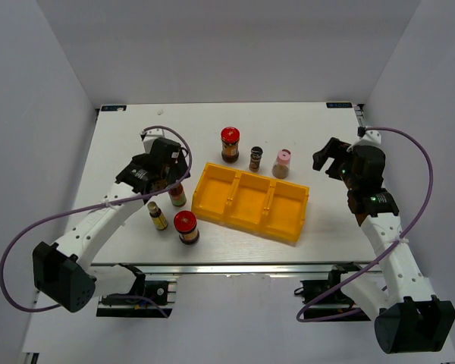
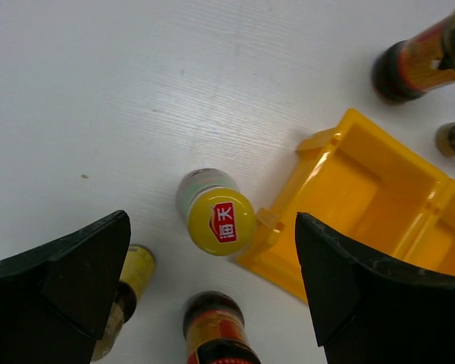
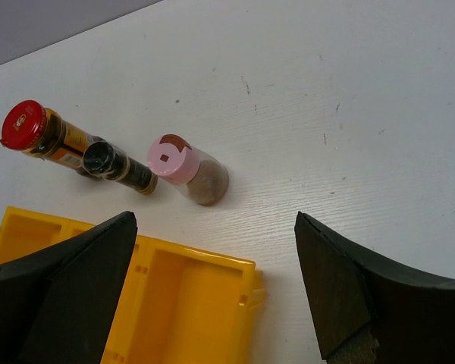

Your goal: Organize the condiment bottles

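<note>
At the left end of the yellow tray (image 1: 247, 202), the left gripper (image 1: 169, 179) hangs over the first yellow-capped bottle (image 2: 221, 221). Its jaws are spread wide to either side of the cap and grip nothing (the wrist view shows a gap between the bottle and each jaw). This bottle stands upright just beside the tray's left corner. Whether it actually touches that corner is hard to tell, since from above the cap overlaps the rim.

The second yellow-capped bottle (image 1: 158, 216) stands farther left of the tray's near-left corner, apart from it. The near red-lidded jar (image 1: 186, 226) stands just off that same corner, on the near side.

Behind the tray's far wall three containers stand upright in a loose row. The far red-lidded jar (image 1: 230, 144) is behind the left compartment, the dark spice jar (image 1: 255, 158) behind the middle one, and the pink-lidded shaker (image 1: 282, 163) behind the right one. All three are near the tray but outside it.

Beyond the tray's right end, the right gripper (image 1: 331, 161) hovers above the table with its jaws spread and nothing between them. It is apart from the shaker and from the tray.
</note>
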